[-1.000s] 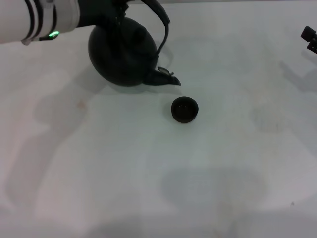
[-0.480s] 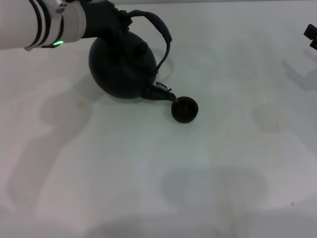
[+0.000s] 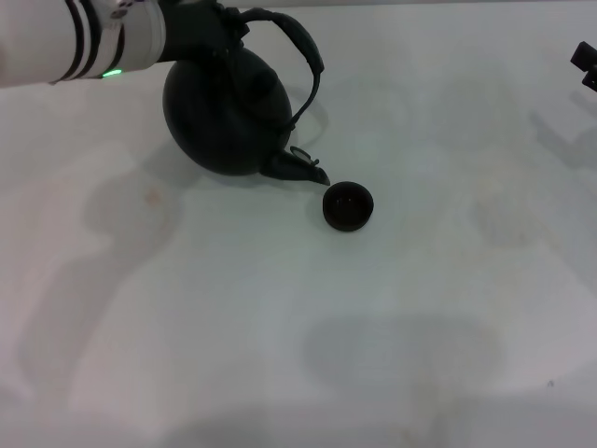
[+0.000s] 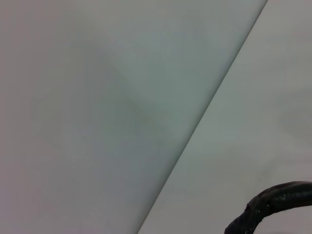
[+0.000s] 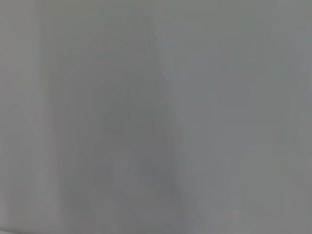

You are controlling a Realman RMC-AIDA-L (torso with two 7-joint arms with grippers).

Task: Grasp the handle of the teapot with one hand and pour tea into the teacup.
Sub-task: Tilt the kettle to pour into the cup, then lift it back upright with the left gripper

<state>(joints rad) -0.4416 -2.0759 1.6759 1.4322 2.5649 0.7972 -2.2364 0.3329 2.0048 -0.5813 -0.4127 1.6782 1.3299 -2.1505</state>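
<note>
The black teapot [image 3: 224, 107] hangs tilted in the head view, left of centre at the back. Its short spout [image 3: 300, 167] points down and right, ending just left of the teacup's rim. The small dark teacup [image 3: 348, 206] stands on the white table. My left gripper [image 3: 213, 26] is shut on the left end of the arched handle [image 3: 303, 47], above the pot's body. A piece of the handle shows in the left wrist view [image 4: 273, 204]. My right gripper [image 3: 585, 68] is parked at the far right edge, only partly in view.
The white table [image 3: 308, 327] stretches in front of the teacup and to both sides. The right wrist view shows only a plain grey surface.
The teapot tipped its spout down to the teacup's rim, then drew back slightly up and left. The teacup and the right arm have not moved.
</note>
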